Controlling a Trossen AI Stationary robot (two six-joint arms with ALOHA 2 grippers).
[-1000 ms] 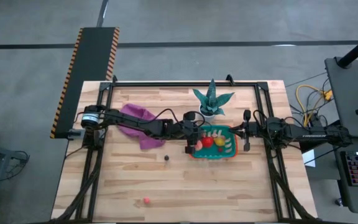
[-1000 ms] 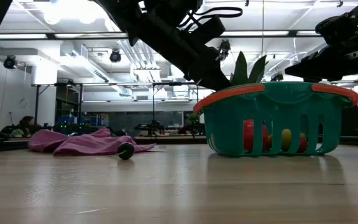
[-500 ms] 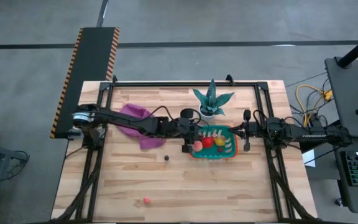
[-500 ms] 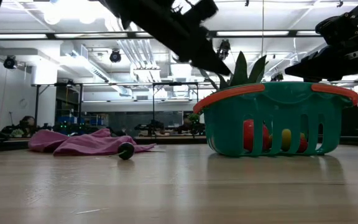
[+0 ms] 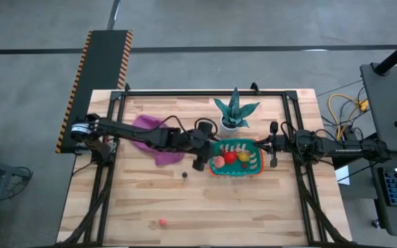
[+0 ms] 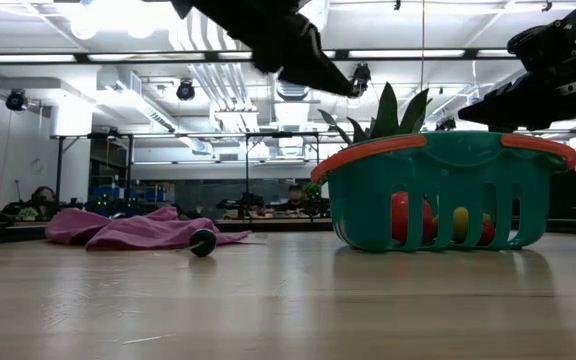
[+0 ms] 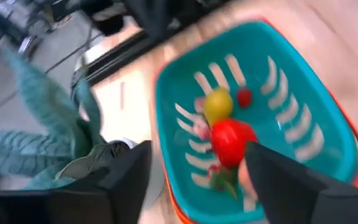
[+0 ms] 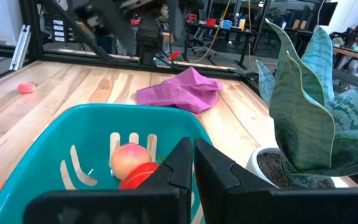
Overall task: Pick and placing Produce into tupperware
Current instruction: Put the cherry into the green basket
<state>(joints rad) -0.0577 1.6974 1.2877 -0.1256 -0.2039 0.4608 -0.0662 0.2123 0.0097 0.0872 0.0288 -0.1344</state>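
Note:
The teal tub (image 5: 248, 167) with an orange rim stands on its base right of the table's middle. In it lie a red piece (image 5: 230, 157), a yellow one (image 5: 244, 158) and a peach one (image 5: 219, 162); the left wrist view shows the red piece (image 7: 232, 140) and the yellow piece (image 7: 217, 104). My left gripper (image 5: 198, 164) hangs open above the table, just left of the tub, holding nothing. My right gripper (image 5: 266, 145) waits shut at the tub's right end. A small dark piece (image 5: 184, 175) and a pink piece (image 5: 162, 222) lie on the table.
A spiky green plant in a white pot (image 5: 234, 114) stands just behind the tub. A purple cloth (image 5: 150, 134) lies crumpled under my left arm, toward the table's left. Bare wood stretches along the near half of the table (image 5: 253, 213).
My left gripper has drawn back from over the tub's left end toward the table's left and has risen. The peach piece now shows uncovered at that end of the tub. My right arm has kept still.

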